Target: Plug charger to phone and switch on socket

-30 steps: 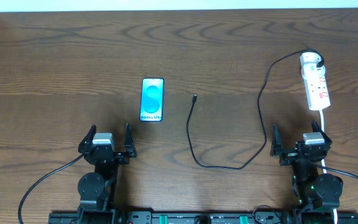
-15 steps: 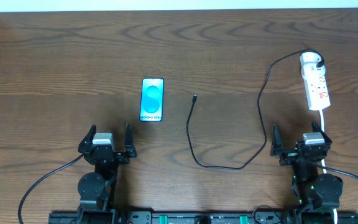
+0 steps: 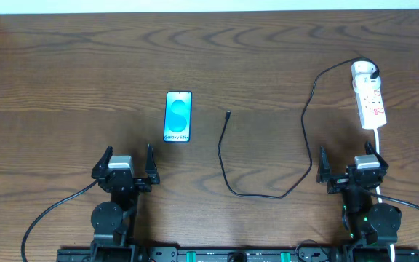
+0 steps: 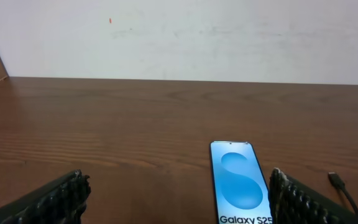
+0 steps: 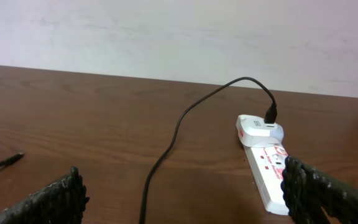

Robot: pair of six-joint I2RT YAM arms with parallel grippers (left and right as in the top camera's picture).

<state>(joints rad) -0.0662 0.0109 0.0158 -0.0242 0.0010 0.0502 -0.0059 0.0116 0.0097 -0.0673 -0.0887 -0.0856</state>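
The phone (image 3: pixel 178 116) lies flat on the table left of centre, blue screen up; the left wrist view shows the phone (image 4: pixel 238 182) ahead and slightly right. The charger cable (image 3: pixel 268 185) loops across the middle, its free connector tip (image 3: pixel 228 113) right of the phone and its white plug head (image 3: pixel 363 70) seated in the far end of the socket strip (image 3: pixel 370 100) at the right. In the right wrist view, the strip (image 5: pixel 269 173) and cable (image 5: pixel 166 151) lie ahead. My left gripper (image 3: pixel 127 161) and right gripper (image 3: pixel 350 162) rest open near the front edge, holding nothing.
The strip's white cord (image 3: pixel 379 140) runs toward the front beside the right gripper. A white wall (image 4: pixel 179 37) backs the table's far edge. Black arm cables (image 3: pixel 53 211) trail at the front.
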